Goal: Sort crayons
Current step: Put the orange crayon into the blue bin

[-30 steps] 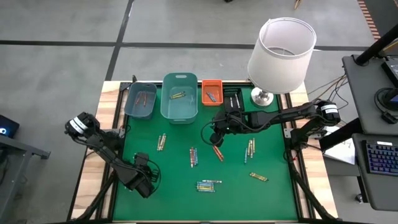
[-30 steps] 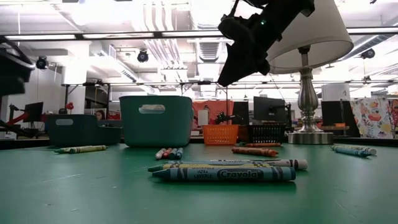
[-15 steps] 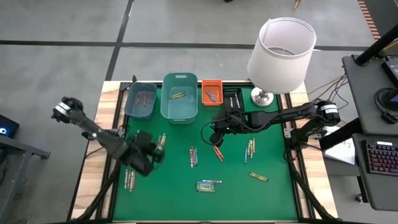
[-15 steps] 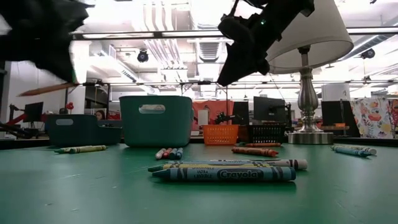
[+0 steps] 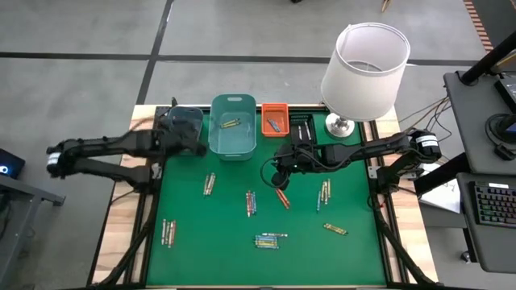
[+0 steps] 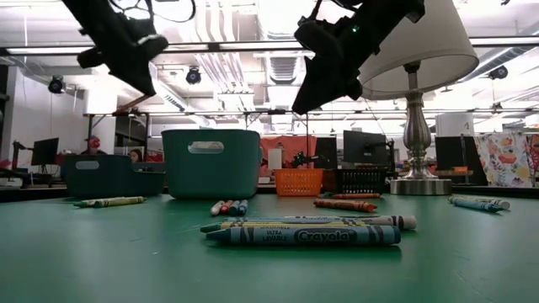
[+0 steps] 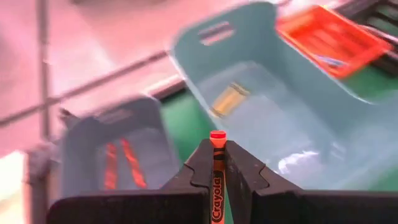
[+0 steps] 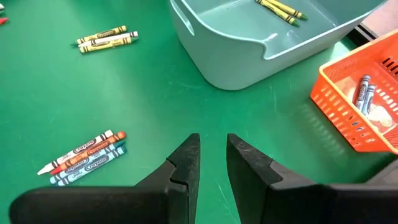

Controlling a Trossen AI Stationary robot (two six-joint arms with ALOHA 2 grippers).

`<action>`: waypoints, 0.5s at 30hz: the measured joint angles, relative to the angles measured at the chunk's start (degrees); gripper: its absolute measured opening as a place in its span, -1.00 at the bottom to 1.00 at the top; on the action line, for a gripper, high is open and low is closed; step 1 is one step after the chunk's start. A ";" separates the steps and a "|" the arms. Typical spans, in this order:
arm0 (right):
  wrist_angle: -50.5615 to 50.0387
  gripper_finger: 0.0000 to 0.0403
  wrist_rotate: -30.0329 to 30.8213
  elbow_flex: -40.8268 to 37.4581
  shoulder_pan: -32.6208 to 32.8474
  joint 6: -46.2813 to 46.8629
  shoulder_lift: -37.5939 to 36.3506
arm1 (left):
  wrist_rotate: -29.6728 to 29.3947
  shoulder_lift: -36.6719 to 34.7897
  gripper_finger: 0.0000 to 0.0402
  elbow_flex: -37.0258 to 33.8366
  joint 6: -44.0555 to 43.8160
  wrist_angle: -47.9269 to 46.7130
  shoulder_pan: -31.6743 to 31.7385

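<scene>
My left gripper [image 5: 184,133] hangs over the grey-blue bin [image 5: 182,121] at the far left, shut on an orange-red crayon [image 7: 217,168]. That bin has red crayons in it [image 7: 124,163]. Beside it stand a teal bin [image 5: 233,126] with yellow-green crayons, an orange bin [image 5: 274,119] and a black bin [image 5: 301,129]. My right gripper [image 8: 212,155] hangs open above the mat's middle, nothing between its fingers. Loose crayons lie in small groups on the green mat [image 5: 251,202] [image 5: 270,240] [image 5: 209,184]. My left gripper pinches the orange-red crayon between its two fingers, the crayon lying along them. Its flat end [image 7: 217,135] sticks out just past the fingertips. The fingers slant down toward the far edge. The crayon is lifted clear, above the grey-blue bin.
A table lamp [image 5: 364,64] with a white shade stands at the far right corner. More crayons [image 5: 282,197] lie near the left front [image 5: 168,232], at the right [image 5: 325,193] [image 5: 334,229] and under my right arm. The mat's front strip holds nothing.
My left gripper has risen from the mat's near left part and swung toward the far edge, turning as it went, to above the grey-blue bin. It stays shut on the orange-red crayon. The crayons it left near the front left now show.
</scene>
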 joint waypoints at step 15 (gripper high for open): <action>0.13 -0.66 0.04 0.00 -0.01 -0.10 0.00 | 21.50 13.65 -0.99 -0.11 24.49 10.90 40.61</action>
